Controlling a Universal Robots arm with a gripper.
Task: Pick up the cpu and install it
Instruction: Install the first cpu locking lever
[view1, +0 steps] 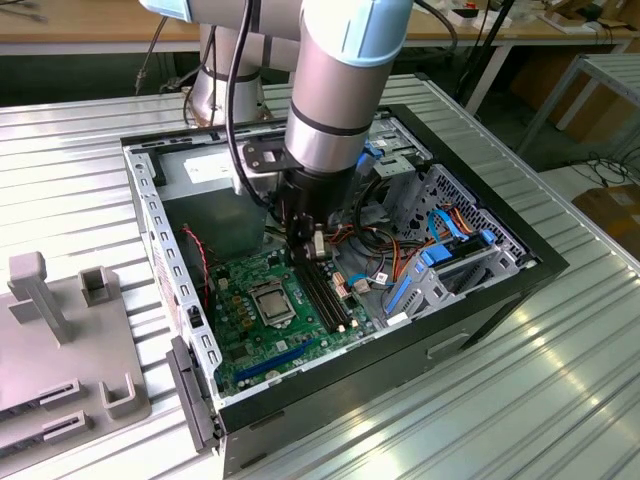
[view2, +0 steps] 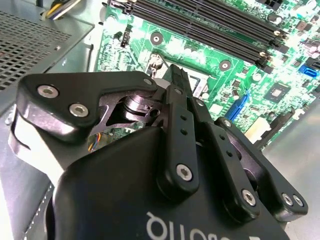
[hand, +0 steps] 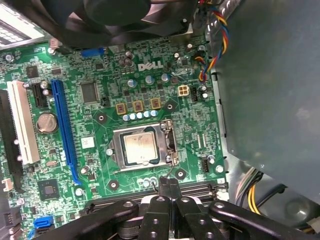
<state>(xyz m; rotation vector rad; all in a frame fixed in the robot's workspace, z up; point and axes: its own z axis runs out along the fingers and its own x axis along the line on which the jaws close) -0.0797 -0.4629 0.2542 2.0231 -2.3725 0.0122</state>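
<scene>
The cpu (hand: 139, 149) is a small square chip with a dull grey top. It lies flat inside the metal socket frame (hand: 116, 150) on the green motherboard (hand: 100, 125). In the exterior view the cpu (view1: 272, 300) sits mid-board in the open computer case. My gripper (view1: 318, 248) hangs a little above the board, over the long black memory slots (view1: 325, 295) just beside the socket. The gripper (hand: 169, 182) has its two black fingers pressed together with nothing between them. The gripper (view2: 178, 76) points down at the memory slots and leaves the cpu in plain view.
The black case walls (view1: 150, 210) ring the board. Bundled cables (view1: 385, 255) and a blue drive bracket (view1: 440, 265) fill the exterior view's right side of the case. A grey fixture (view1: 60, 340) stands on the ribbed metal table at the exterior view's left. A black fan (hand: 120, 12) overhangs the board.
</scene>
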